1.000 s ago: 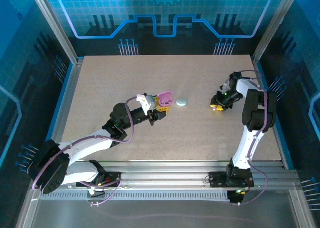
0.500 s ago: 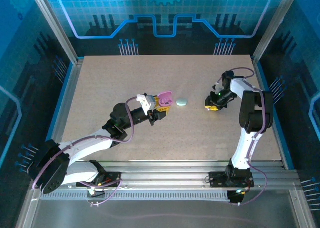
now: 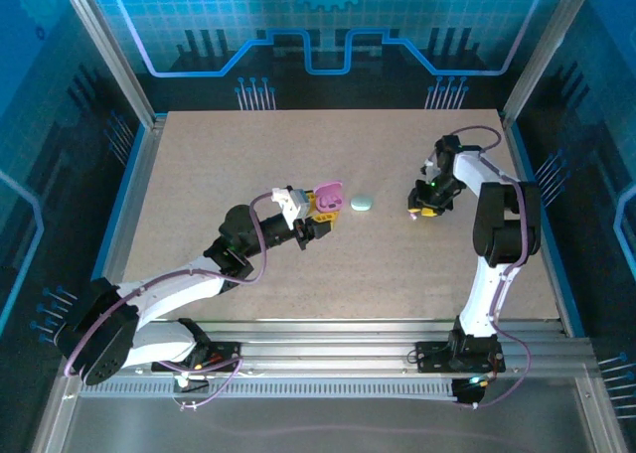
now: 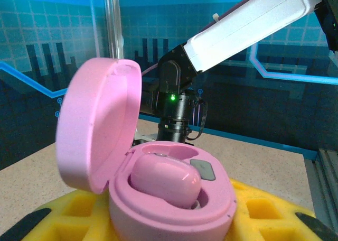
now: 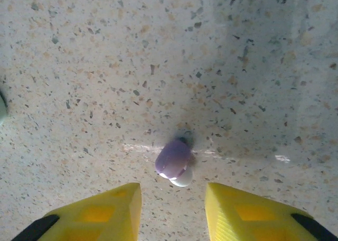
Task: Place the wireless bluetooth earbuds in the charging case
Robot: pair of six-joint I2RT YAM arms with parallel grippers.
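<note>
The left claw (image 4: 169, 220) pinches the pink charging case (image 4: 174, 212), lid (image 4: 97, 124) open to present its wells; one earbud (image 4: 165, 182) sits inside. Well right of the case, the right claw (image 5: 172, 201) hangs spread above a loose earbud (image 5: 173, 160) on the worktop (image 5: 158, 51), having just let go of it.

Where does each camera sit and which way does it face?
Top external: above and behind the left arm and right arm, looking down on the table.
Left wrist: looks level across the table over the left fingers and the open pink case.
Right wrist: looks straight down at a lilac earbud between the right fingers.
Both top and left wrist show that case.
</note>
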